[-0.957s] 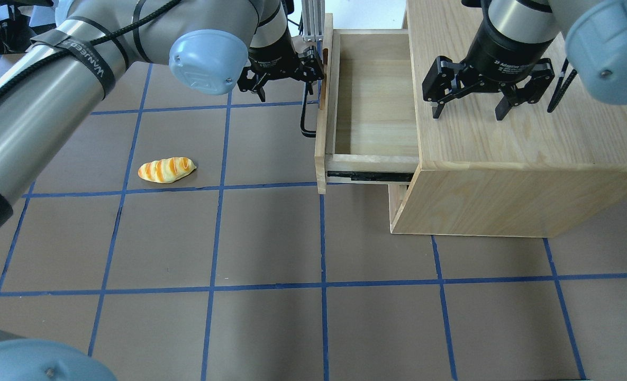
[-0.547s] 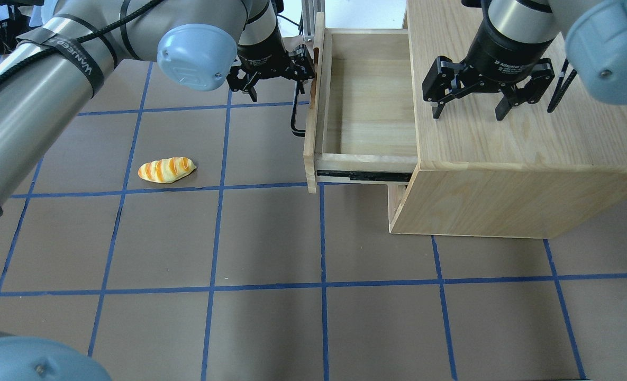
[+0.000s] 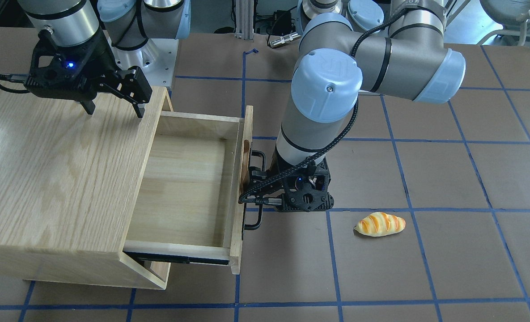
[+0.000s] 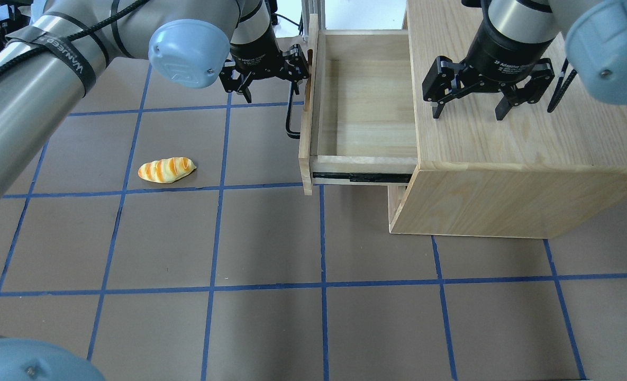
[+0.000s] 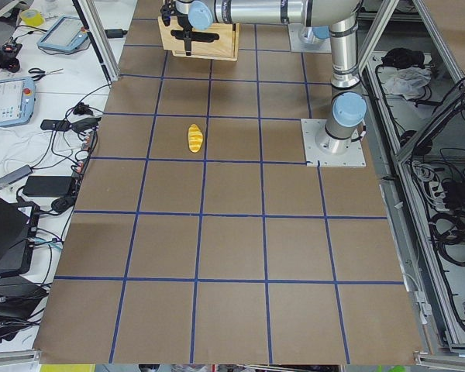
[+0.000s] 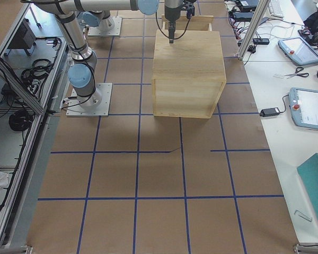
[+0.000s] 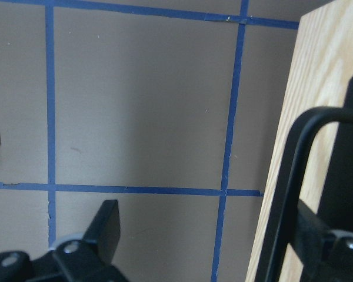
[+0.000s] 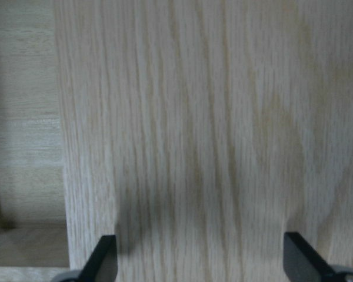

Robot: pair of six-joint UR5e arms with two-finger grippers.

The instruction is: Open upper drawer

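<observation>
The upper drawer (image 4: 366,106) is a shallow, empty oak drawer that stands pulled well out of the oak cabinet (image 4: 503,174) toward the left; it also shows in the front view (image 3: 184,188). Its black bar handle (image 4: 290,119) is on the outer face. My left gripper (image 4: 273,85) points down beside the drawer front with its jaws open; one finger (image 7: 329,249) sits behind the handle bar (image 7: 285,176), the other finger (image 7: 106,232) is over bare table. My right gripper (image 4: 469,114) is open, with its fingertips down at the cabinet top (image 8: 200,147).
A toy bread loaf (image 4: 166,170) lies on the brown table left of the drawer. Blue tape lines (image 4: 321,238) grid the table. A lower drawer front (image 4: 396,203) shows under the open one. The drawer's black slide rail (image 4: 361,176) is exposed.
The drawer has slid further out to the left, and my left gripper has moved left with its handle. My right gripper has not moved.
</observation>
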